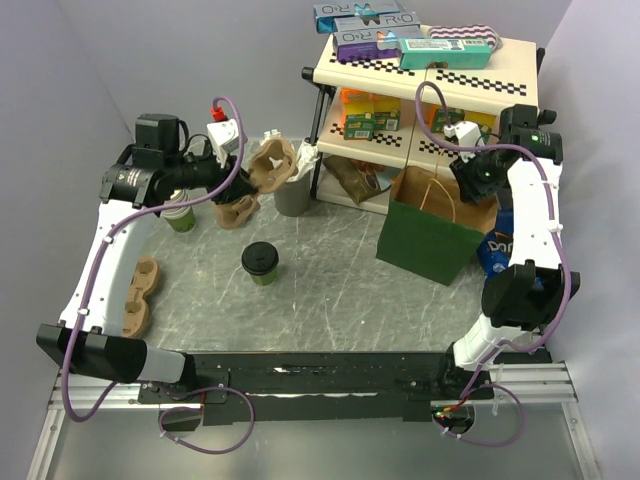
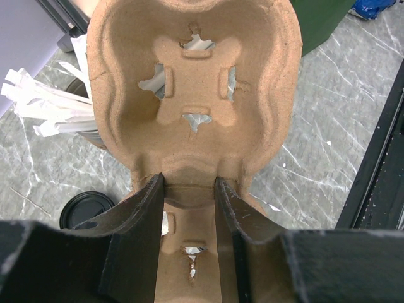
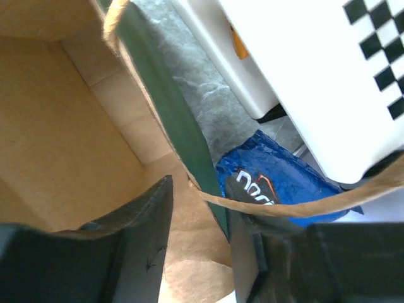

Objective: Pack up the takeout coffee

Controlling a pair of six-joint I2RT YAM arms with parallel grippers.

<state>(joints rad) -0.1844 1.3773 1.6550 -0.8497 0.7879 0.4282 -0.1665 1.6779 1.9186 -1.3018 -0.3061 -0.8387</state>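
We see a spare carrier lying flat on the bench near the left arm's base. The takeout coffee stands upright mid-bench with its lid on, well apart from both arms. Further back, the left fingers are partly closed, clamping the middle ridge of the held carrier. The right fingers straddle the green bag rim, one inside and one outside, with a gap showing, not pinching

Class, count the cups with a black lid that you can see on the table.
1: the takeout coffee stands near the middle of the table, left of the green bag. Another could be hidden behind the bag.
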